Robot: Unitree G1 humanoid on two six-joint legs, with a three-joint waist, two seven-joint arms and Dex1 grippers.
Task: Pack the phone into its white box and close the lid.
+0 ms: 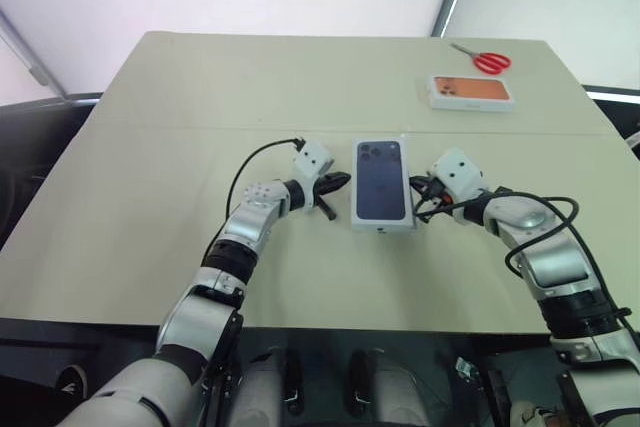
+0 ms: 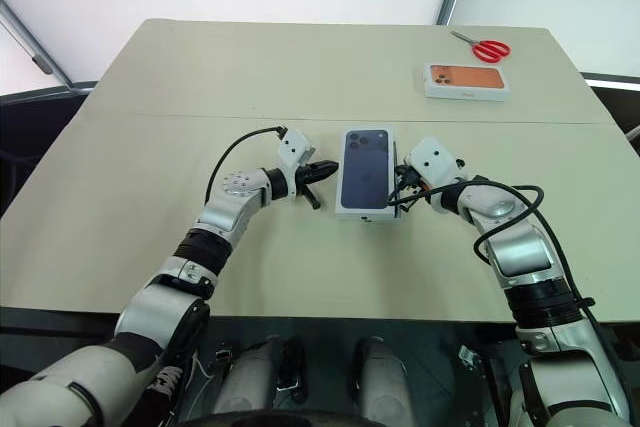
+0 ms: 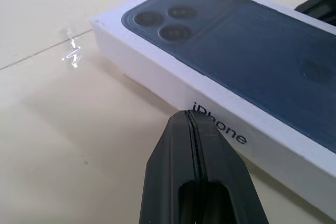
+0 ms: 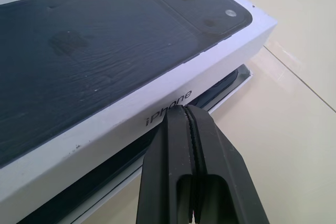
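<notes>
While both grippers stand with fingers pressed together and nothing between them, the lid [image 1: 382, 183] sits on the white box [image 4: 231, 85] at the middle of the table [image 1: 150, 217], its dark phone picture facing up. From the lid, the left gripper [image 1: 338, 183] is at nine o'clock, its tip just beside the lid's long side wall; in the left wrist view that tip [image 3: 190, 116] is at the printed wall, though contact cannot be confirmed. At three o'clock from the lid is the right gripper [image 2: 403, 185], its tip close against the opposite long wall; in the right wrist view the closed fingers [image 4: 178, 129] reach the printed lettering. That same view shows the lid not fully down on this side: the tray's white rim sticks out below it with a dark strip between them, possibly the phone's edge. Farther off, at about one o'clock from the lid, lies a white box printed with an orange phone [image 1: 471, 91], and just beyond it red-handled scissors [image 1: 487, 60].
</notes>
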